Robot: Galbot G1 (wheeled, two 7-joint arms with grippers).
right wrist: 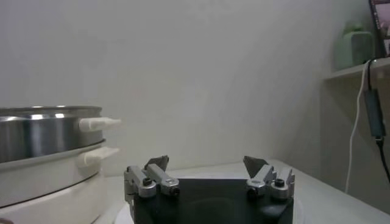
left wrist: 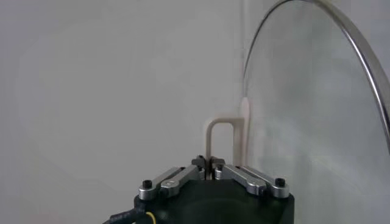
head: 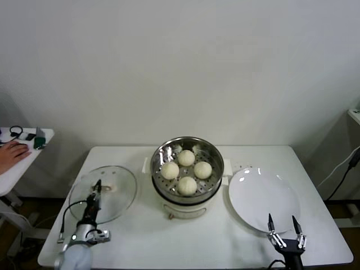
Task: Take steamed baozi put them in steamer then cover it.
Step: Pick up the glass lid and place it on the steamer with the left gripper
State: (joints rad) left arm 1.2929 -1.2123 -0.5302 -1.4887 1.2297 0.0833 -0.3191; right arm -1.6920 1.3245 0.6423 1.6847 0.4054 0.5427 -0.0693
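Baozi [head: 186, 171], all four of them, sit in the steamer [head: 160, 154] at the middle of the white table [head: 140, 236]. The cover [head: 121, 188] lies flat on the table to the steamer's left, well apart from it. Only the left wrist view makes the grip plain: the left gripper [left wrist: 213, 172] has its tips pinched together on the cover's cream handle [left wrist: 220, 139], with the metal rim curving past beside it. From the head view that gripper is just a dark shape over the glass. The right gripper [head: 285, 227] hangs spread wide over the near edge of the bare white plate [head: 253, 199]; its wrist view shows the steamer's side handles [right wrist: 99, 123]. No readable writing shows anywhere.
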